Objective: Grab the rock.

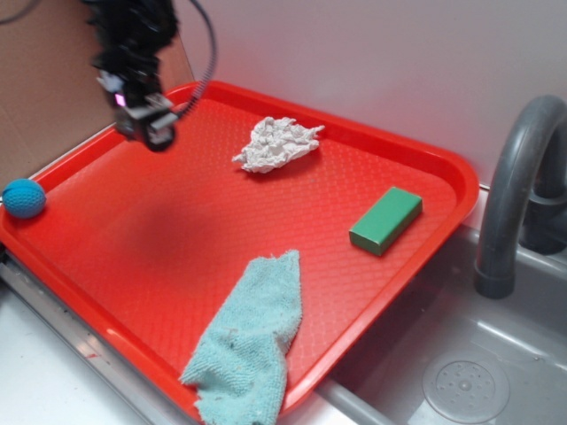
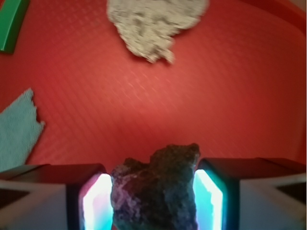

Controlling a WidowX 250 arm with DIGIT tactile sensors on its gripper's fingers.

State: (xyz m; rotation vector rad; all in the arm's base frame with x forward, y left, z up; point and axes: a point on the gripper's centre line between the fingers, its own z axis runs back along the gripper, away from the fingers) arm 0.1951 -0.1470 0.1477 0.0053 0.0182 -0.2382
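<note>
Exterior view
Gripper [image 1: 149, 124]: raised above the far left part of the red tray [image 1: 416, 257]; finger state cannot be read from this side.
Rock: not discernible here; hidden at the finger end, too small and dark to pick out.
White crumpled lump [image 1: 277, 144]: on the tray, off to the gripper's side, well apart from the fingers.
Green block [image 1: 385, 220]: farther out than the lump, near the tray's rim.
Teal cloth [image 1: 251, 341]: on the near tray edge, hanging over it, well apart from the gripper.
Blue ball [image 1: 24, 198]: at the tray's left rim, below and beside the gripper.
Faucet [image 1: 514, 186]: outside the tray, over the sink.

Wrist view
Fingers [image 2: 98, 201]: closed inward on the rock [image 2: 156, 189], one pad touching each flank; no gap visible at either side.
Rock position: between the pads, its top protruding beyond the fingertips, clear of the tray floor.
White lump position: ahead of the fingertips, apart from them.
Cloth and block position: ahead and to one side of the fingers.

Handling judgement
Stiffness: rigid; will not yield under the pads.
Weight: probably light for this gripper.
Surface: rough and lumpy, so unlikely to slide, but contact falls on bumps and the stone may pivot.
Hold point: across the broad middle flanks, as now.
</note>
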